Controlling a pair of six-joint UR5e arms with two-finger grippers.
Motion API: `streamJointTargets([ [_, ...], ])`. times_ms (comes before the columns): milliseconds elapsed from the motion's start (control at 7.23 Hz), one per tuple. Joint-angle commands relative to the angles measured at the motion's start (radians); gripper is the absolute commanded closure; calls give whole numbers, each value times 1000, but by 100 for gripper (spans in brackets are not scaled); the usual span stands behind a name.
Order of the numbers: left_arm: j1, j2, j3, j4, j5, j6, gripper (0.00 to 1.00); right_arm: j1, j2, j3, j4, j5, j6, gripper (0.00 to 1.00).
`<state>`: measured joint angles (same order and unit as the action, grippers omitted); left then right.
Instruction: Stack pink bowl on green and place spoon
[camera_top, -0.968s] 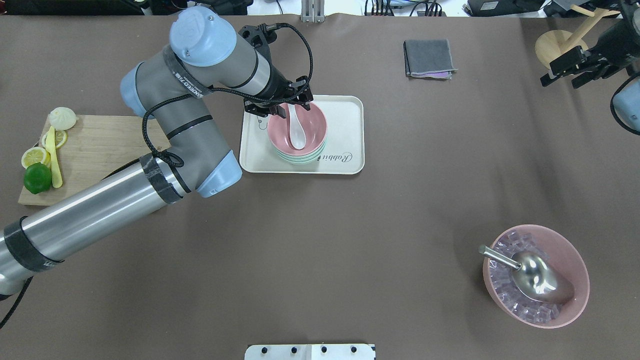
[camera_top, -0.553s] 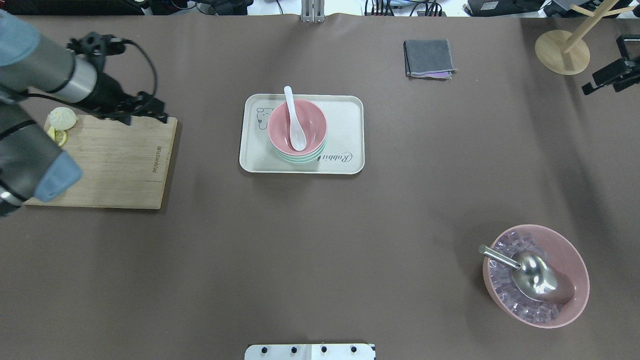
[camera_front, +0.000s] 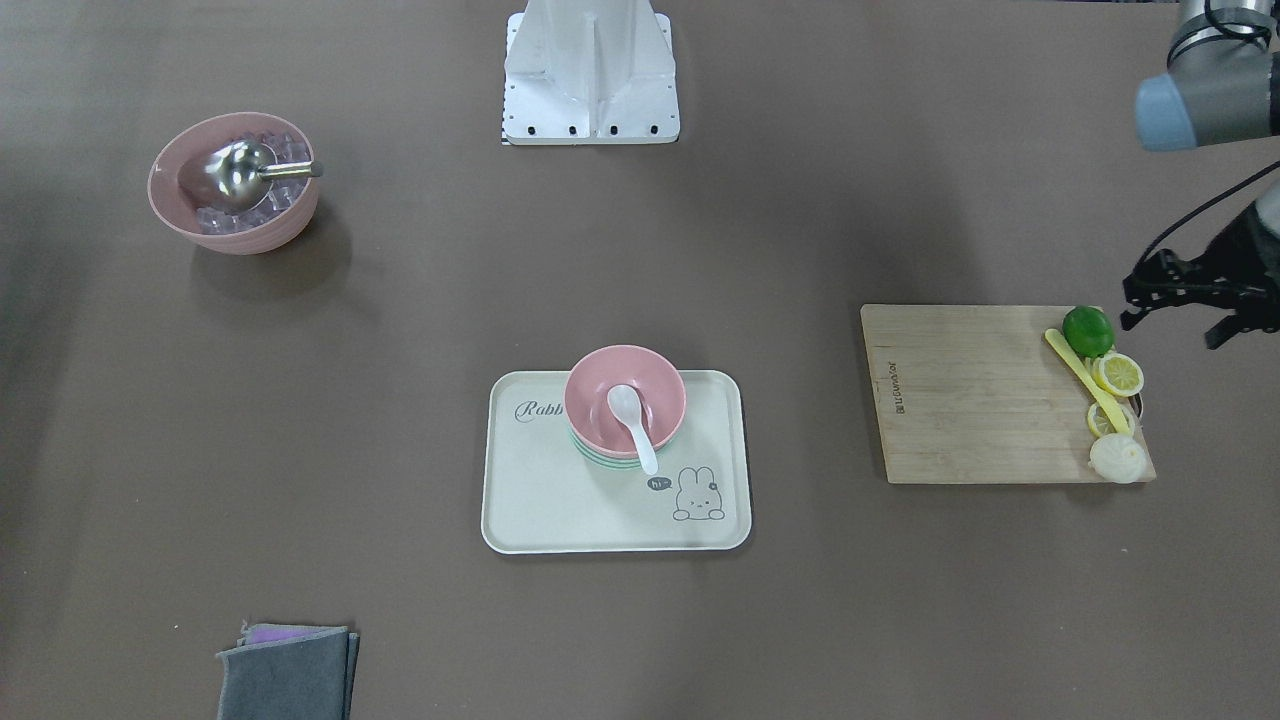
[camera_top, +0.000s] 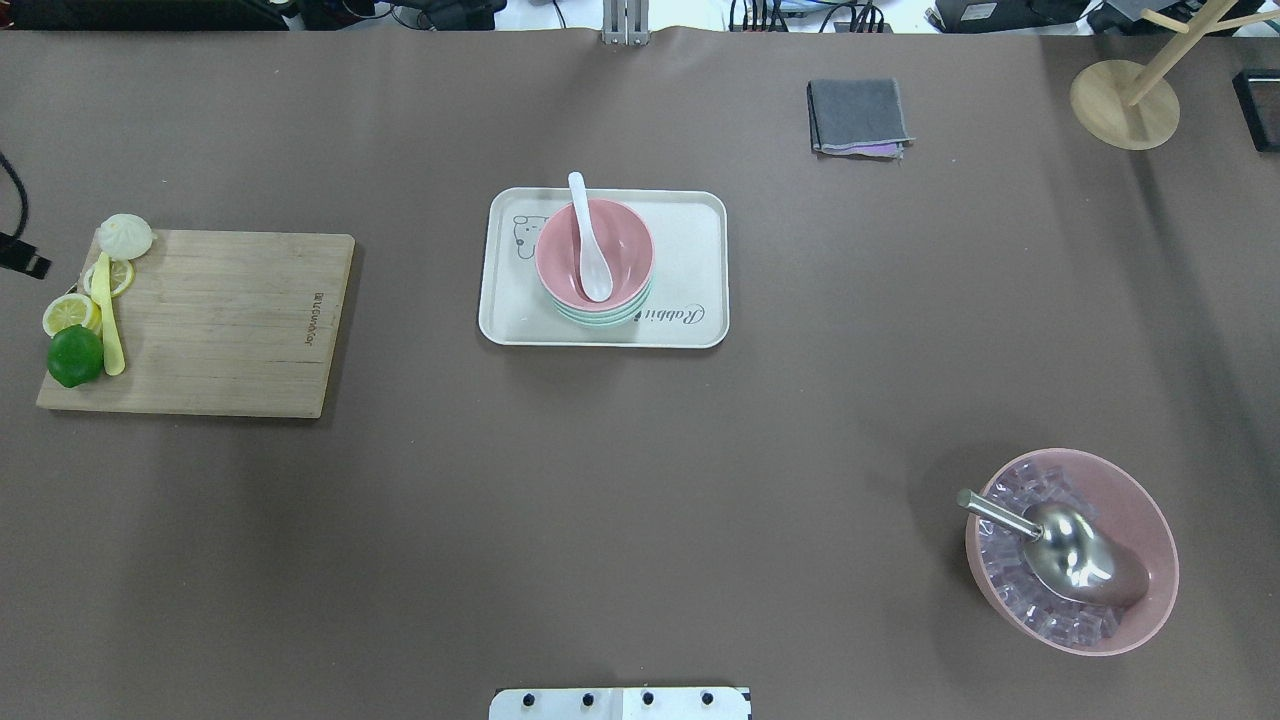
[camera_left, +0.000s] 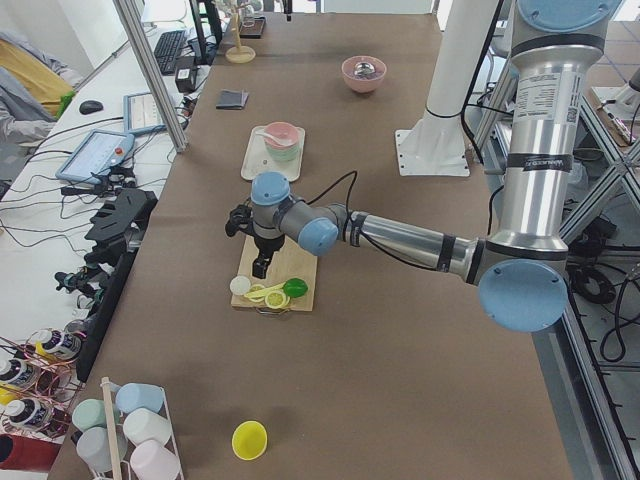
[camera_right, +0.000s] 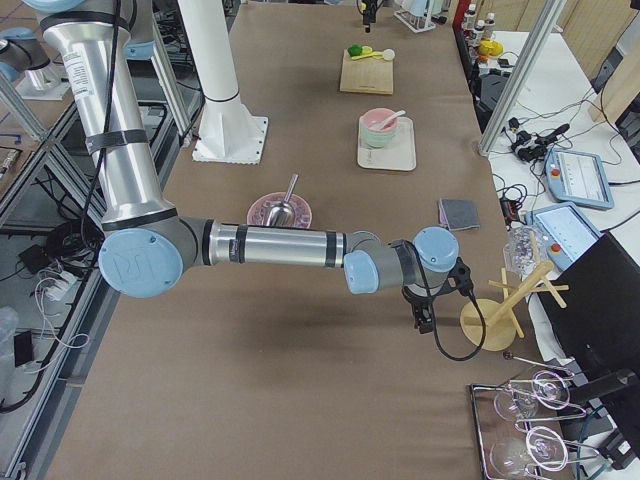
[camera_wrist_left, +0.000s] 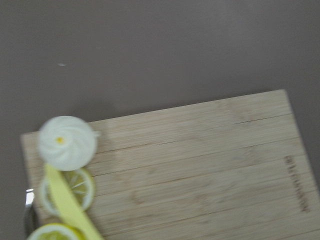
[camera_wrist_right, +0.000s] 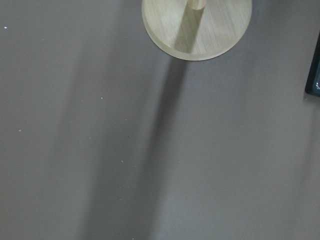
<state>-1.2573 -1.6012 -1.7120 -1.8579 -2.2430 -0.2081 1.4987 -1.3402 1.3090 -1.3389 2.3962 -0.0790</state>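
The pink bowl (camera_top: 622, 240) sits stacked on the green bowl (camera_top: 600, 318) on the cream tray (camera_top: 690, 230). The white spoon (camera_top: 592, 262) lies in the pink bowl with its handle over the far rim. The stack also shows in the front-facing view: pink bowl (camera_front: 590, 395), spoon (camera_front: 632, 420), tray (camera_front: 560, 510). My left gripper (camera_front: 1171, 331) is open and empty, off the cutting board's outer end, far from the tray. My right gripper (camera_right: 420, 315) shows only in the right side view, near the wooden stand; it is open and empty.
A wooden cutting board (camera_top: 220, 320) with a lime (camera_top: 75, 357), lemon slices and a bun lies at the left. A large pink bowl (camera_top: 1145, 500) of ice with a metal scoop stands front right. A grey cloth (camera_top: 858, 115) and wooden stand (camera_top: 1120, 100) are at the back.
My left gripper let go of the spoon, left it in the pink bowl and drew back left past the cutting board. My right gripper moved out past the overhead view's right edge.
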Motion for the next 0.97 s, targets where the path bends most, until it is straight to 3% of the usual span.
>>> streamJointTargets([
  [0, -111, 14, 15, 118, -3, 176, 2, 14, 3, 0, -26, -3, -24, 0],
  [415, -149, 7, 31, 166, -7, 229, 2, 11, 4, 3, -26, -5, -24, 0],
  [830, -175, 1, 26, 221, -86, 253, 2, 11, 3, 4, -26, -3, -24, 0],
])
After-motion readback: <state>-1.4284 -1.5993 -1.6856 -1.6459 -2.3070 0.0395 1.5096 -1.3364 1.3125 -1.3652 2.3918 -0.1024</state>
